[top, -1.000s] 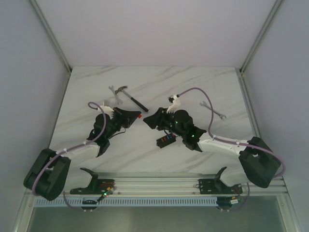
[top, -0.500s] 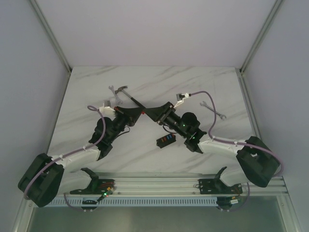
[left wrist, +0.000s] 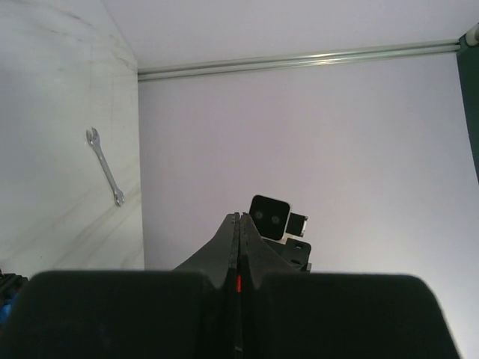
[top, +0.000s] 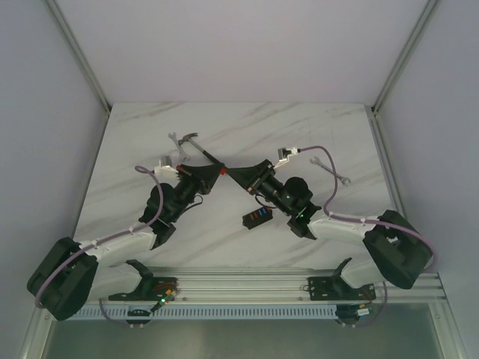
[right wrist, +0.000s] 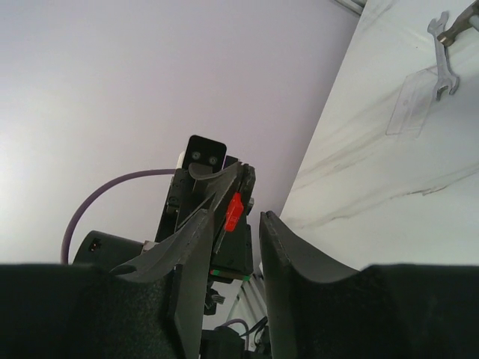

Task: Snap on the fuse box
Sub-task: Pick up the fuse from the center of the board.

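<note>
The fuse box (top: pixel 258 217) is a small black block with blue and orange pieces, lying on the table below the two grippers, and neither gripper touches it. My left gripper (top: pixel 218 171) is shut on a tiny red fuse (top: pixel 223 170) and holds it above the table. In the left wrist view the fuse (left wrist: pixel 238 283) shows as a red sliver between the closed jaws of the left gripper (left wrist: pixel 238 218). My right gripper (top: pixel 233 173) is open and faces the left one tip to tip. In the right wrist view the fuse (right wrist: pixel 233 212) sits just beyond the spread tips of the right gripper (right wrist: pixel 236 215).
A black-handled hammer (top: pixel 205 153) and a small wrench (top: pixel 174 137) lie at the back left. A clear plastic piece (right wrist: pixel 412 112) lies near them. Another wrench (top: pixel 331 170) lies at the right, also in the left wrist view (left wrist: pixel 105 166). A rail (top: pixel 247 286) runs along the near edge.
Both grippers have moved up the table and toward each other. The left brought the red fuse rightward, and the right swung round to face it, leaving the fuse box uncovered.
</note>
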### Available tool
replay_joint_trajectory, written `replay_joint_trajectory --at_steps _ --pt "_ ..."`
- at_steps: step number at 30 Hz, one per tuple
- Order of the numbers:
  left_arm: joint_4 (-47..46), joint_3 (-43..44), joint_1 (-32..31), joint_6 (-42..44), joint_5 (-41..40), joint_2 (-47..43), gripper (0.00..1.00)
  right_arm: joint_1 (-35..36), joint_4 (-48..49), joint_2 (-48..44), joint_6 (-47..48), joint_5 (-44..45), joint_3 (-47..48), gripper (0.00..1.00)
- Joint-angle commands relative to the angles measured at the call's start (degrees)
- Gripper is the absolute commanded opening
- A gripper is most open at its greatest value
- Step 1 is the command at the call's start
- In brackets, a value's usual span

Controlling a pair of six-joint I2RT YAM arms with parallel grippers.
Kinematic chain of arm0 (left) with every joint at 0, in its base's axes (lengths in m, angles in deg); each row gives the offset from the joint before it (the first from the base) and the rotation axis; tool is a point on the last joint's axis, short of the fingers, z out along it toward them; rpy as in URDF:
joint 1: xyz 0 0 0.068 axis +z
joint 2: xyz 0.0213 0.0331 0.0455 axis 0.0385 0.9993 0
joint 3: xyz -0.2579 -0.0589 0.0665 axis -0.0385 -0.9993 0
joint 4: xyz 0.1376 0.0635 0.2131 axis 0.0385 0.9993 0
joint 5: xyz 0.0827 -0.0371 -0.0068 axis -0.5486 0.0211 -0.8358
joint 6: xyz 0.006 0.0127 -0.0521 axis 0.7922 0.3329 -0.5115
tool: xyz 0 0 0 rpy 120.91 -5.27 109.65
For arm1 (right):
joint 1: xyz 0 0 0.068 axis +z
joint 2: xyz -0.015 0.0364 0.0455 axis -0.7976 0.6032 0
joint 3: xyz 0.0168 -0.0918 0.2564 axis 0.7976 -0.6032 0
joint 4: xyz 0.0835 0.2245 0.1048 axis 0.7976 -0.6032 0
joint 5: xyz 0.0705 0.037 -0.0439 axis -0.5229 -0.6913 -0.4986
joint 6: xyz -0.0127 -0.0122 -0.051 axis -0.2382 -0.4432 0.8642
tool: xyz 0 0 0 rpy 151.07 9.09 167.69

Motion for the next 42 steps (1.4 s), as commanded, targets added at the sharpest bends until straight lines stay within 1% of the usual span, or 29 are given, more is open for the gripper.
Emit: replay_joint_trajectory --at_steps 1,7,16,23,25,29,31,33,36,39,42 --pt "-5.1 1.4 -0.6 -1.8 -0.7 0.0 0.00 -0.6 5.2 1.1 -0.7 0.8 -0.2 0.36" --pt "-6.3 1.7 -1.0 -2.7 -0.1 1.4 0.00 -1.0 6.9 2.7 -0.1 -1.1 1.2 0.33" --pt "-7.1 1.8 -1.5 -3.2 0.0 2.9 0.00 -1.5 9.1 2.9 0.1 -2.9 1.5 0.25" --pt "-9.3 1.6 -1.8 -4.1 0.1 4.5 0.00 -1.5 9.2 3.6 -0.1 -4.4 2.4 0.23" --pt "-9.8 1.5 -1.8 -4.4 0.1 4.9 0.00 -1.5 9.2 3.7 -0.1 -4.7 2.6 0.21" --pt "-9.8 1.2 -1.9 -4.4 0.0 5.3 0.00 -1.6 7.9 3.7 0.5 -5.6 3.0 0.12" --pt "-9.1 0.8 -1.9 -3.8 -0.1 5.2 0.08 -1.9 5.9 3.5 1.2 -6.7 3.4 0.06" --pt "-7.7 0.2 -1.8 -2.8 -0.5 4.9 0.13 -2.5 3.1 3.2 2.0 -8.4 4.0 0.01" --pt "-4.4 -0.9 -1.7 -0.5 -0.9 4.5 0.20 -3.6 -3.3 2.4 4.5 -11.5 5.1 0.00" --pt "0.5 -1.2 -1.2 3.2 0.3 4.3 0.26 -4.6 -14.1 0.9 9.4 -14.0 7.2 0.00" --pt "5.5 -1.8 -0.2 7.4 1.9 4.0 0.32 -5.5 -29.3 -0.1 16.3 -16.1 11.2 0.00"
